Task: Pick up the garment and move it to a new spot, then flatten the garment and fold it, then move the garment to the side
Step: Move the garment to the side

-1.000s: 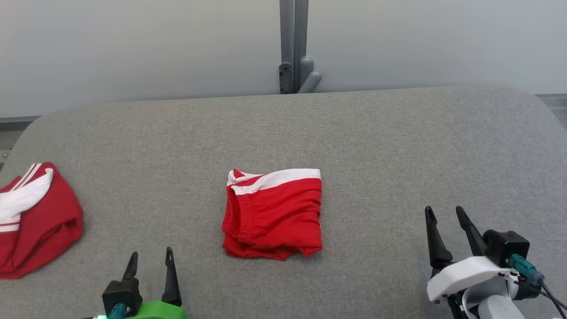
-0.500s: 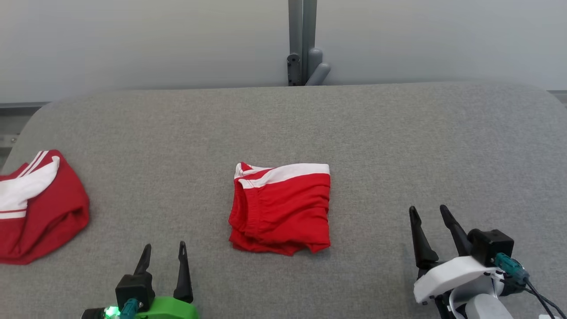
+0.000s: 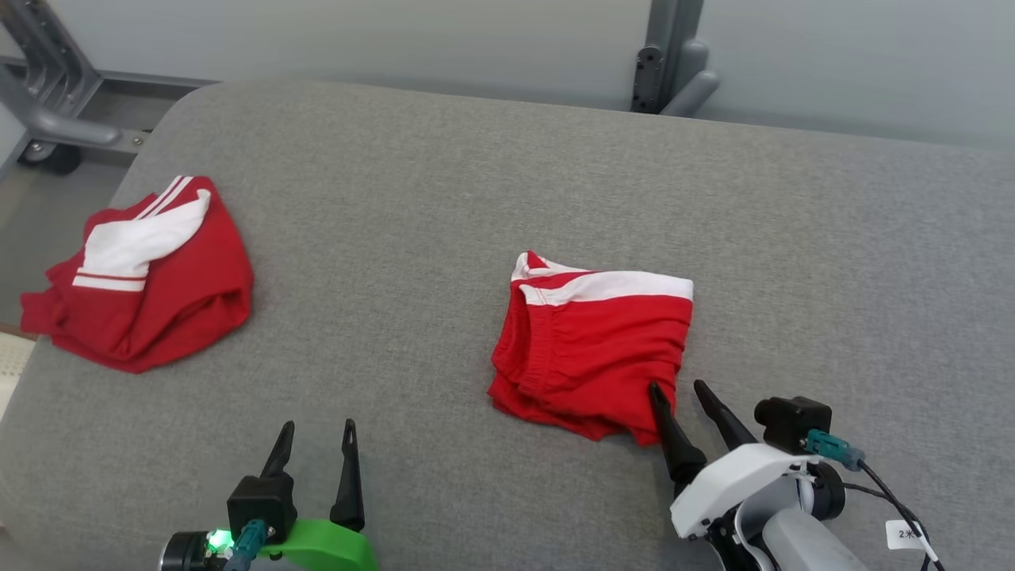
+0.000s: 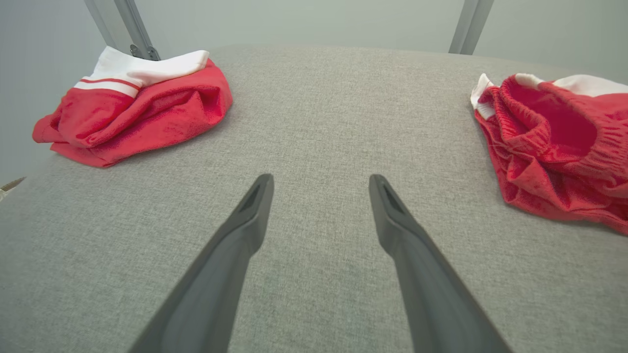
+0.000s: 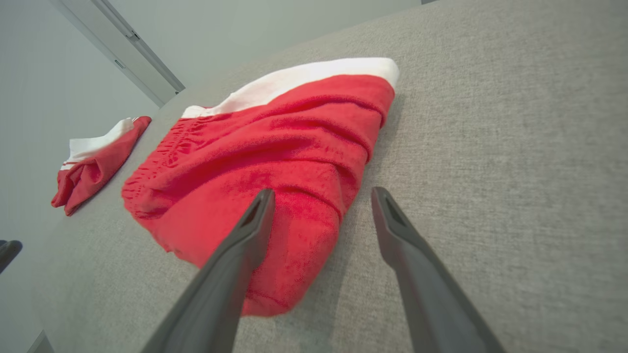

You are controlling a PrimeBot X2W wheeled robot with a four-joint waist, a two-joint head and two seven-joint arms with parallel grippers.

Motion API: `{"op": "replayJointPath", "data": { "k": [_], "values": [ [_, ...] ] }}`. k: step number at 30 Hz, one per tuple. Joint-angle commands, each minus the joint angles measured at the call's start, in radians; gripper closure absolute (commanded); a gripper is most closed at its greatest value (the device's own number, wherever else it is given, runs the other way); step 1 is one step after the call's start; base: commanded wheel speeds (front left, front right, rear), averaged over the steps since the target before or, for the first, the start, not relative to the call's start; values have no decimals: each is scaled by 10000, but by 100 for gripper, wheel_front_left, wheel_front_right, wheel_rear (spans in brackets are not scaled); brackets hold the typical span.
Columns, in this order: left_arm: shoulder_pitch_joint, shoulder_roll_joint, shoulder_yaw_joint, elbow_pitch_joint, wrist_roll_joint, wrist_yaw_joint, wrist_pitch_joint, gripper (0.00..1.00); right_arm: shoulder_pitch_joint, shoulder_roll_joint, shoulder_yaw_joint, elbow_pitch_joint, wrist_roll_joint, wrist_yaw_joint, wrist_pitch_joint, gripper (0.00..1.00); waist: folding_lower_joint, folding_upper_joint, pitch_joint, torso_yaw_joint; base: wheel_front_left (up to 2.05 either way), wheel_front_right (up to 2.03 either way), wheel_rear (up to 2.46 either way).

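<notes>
At the near desk (image 3: 444, 198) edge the left gripper (image 3: 317, 424) hangs open and empty. Beyond it, the open right gripper (image 3: 676, 386) has one finger over the near corner of the folded red garment (image 3: 595, 349), mid-desk. Another red garment (image 3: 151, 285) lies far left.

Red, white-banded garment (image 3: 591, 341); grey table (image 3: 396, 198).

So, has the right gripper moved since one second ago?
Yes. Measured against the folded garment, the right gripper has come leftward to its near right corner; before, a wide gap lay between them.
</notes>
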Motion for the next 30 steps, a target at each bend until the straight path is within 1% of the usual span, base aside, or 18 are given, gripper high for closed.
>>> {"op": "replayJointPath", "data": {
  "k": [1, 3, 10, 14, 15, 16, 17, 19, 21, 26, 29, 30],
  "values": [
    [-131, 26, -25, -1, -11, 6, 0, 0, -236, -58, 47, 201, 194, -7, -27, 0, 0, 87, 294, 609, 0, 0, 0],
    [-106, 24, -43, -21, -9, 9, 0, 0, -404, -60, 61, 451, 136, -7, -27, 0, 0, 87, 314, 687, 0, 0, 0],
    [-207, 26, -110, -80, -42, 70, 0, 0, -992, -58, -538, 1030, -395, -7, -29, 0, 0, 87, 476, 751, 0, 0, 0],
    [-287, 26, -207, -30, -90, 89, 0, 0, -1270, -55, -434, 1582, -494, -7, -27, 0, 0, 87, 555, 776, 0, 0, 0],
    [-293, 27, -239, -15, -96, 93, 0, 0, -1348, -55, -392, 1756, -463, -7, -27, 16, 0, 87, 566, 787, 0, 0, 0],
    [-305, 26, -282, 1, -106, 89, 0, 0, -1428, -55, -346, 1928, -484, -7, -24, 51, 0, 87, 579, 799, 0, 0, 0],
    [-305, 26, -282, 1, -106, 89, 0, 0, -1428, -55, -346, 1928, -484, -7, -24, 51, 0, 87, 579, 799, 0, 0, 0],
    [-348, 27, -350, 26, -127, 98, 0, 0, -1541, -55, -260, 2281, -437, -7, -3, 100, 0, 87, 577, 826, 0, 0, 0],
    [-359, 27, -385, 47, -137, 114, 0, 0, -1624, -55, -198, 2528, -442, -7, -3, 100, 0, 87, 528, 840, 0, 0, 0],
    [-215, 23, -276, 1, -54, 101, 0, 0, -1652, -70, -505, 2420, -760, -7, -12, 100, 0, 87, 266, 602, 0, 0, 0],
    [-82, 26, -141, -61, 5, 37, 0, 0, -1450, -61, -694, 2256, -949, -9, -15, 100, 0, 87, 24, 135, 0, 0, 0],
    [-34, 24, -114, -130, 13, 1, 0, 0, -1338, -71, -794, 2156, -1122, -9, -17, 100, 0, 87, -121, -298, 0, 0, 0]
  ]
}}
